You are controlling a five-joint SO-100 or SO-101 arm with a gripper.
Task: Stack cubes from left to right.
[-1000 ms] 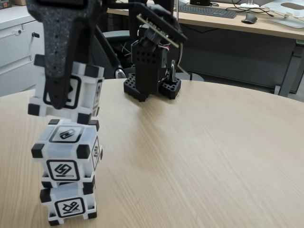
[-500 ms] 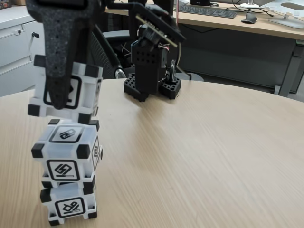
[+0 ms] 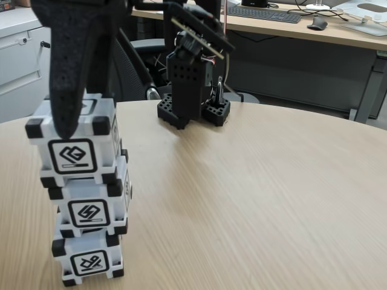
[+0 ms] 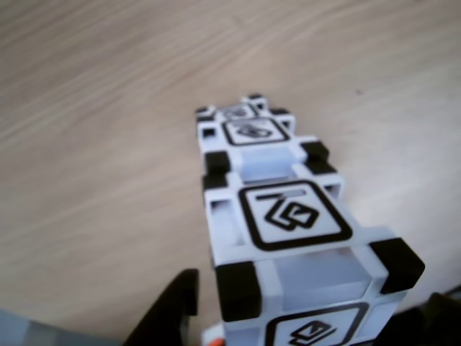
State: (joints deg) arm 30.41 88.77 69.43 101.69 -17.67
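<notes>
In the fixed view, 3 cubes stood in 1 column at the left side of the round wooden table (image 3: 254, 181). The bottom cube (image 3: 87, 261) rested on the table, the middle cube (image 3: 91, 208) sat on it, and the top cube (image 3: 72, 148) sat on the middle one, a little shifted to the left so the column was not perfectly straight. The gripper (image 3: 75, 106) came down from the top edge, with 1 black finger (image 3: 66, 78) lying over the front face of the top cube. In the other view, the top cube (image 4: 295, 238) was between the 2 dark fingers at the bottom of the picture, but I could not tell if the jaws were pressing it or already loosened. The arm's black base (image 3: 192, 90) stood at the far edge of the table. Behind it was a desk with a keyboard (image 3: 264, 13) and a mouse (image 3: 317, 23).
</notes>
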